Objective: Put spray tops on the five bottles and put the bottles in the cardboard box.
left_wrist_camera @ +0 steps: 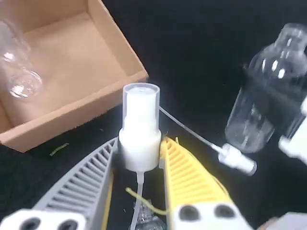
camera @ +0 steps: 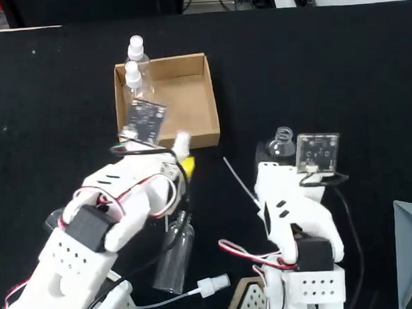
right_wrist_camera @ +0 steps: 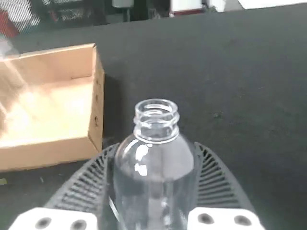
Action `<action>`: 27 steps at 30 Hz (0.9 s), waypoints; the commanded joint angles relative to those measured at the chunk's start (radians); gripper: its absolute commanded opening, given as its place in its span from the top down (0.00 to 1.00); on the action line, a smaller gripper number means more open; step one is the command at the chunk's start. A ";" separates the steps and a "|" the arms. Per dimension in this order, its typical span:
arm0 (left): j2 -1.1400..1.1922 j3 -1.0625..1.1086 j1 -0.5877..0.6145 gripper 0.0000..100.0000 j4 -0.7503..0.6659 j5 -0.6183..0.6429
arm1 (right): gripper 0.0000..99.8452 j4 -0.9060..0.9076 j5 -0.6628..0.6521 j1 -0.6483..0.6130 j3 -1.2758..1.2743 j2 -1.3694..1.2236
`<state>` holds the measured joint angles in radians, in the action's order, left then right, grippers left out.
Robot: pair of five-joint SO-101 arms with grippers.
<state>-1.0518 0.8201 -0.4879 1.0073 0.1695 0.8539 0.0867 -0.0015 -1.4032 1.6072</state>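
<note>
Gripping a spray top, the left gripper sits near the cardboard box; right gripper is clamped on an open bottle.

White spray top; left gripper ribbed, grey one side, yellow the other; clear bottle; tan cardboard box; black table.

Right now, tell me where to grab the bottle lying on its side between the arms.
Take the lying bottle at mid-body, coming from above and closing across its width. It lies flat on the table, so both round flanks look free.
</note>
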 commanded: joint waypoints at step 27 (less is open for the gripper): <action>-0.354 0.133 0.302 0.97 -0.172 0.292 | 0.89 -0.032 -0.106 -0.133 -0.137 0.289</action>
<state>-1.3311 0.9045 -0.2286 0.9459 0.4427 0.8539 0.0176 -0.1120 -1.5459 1.7960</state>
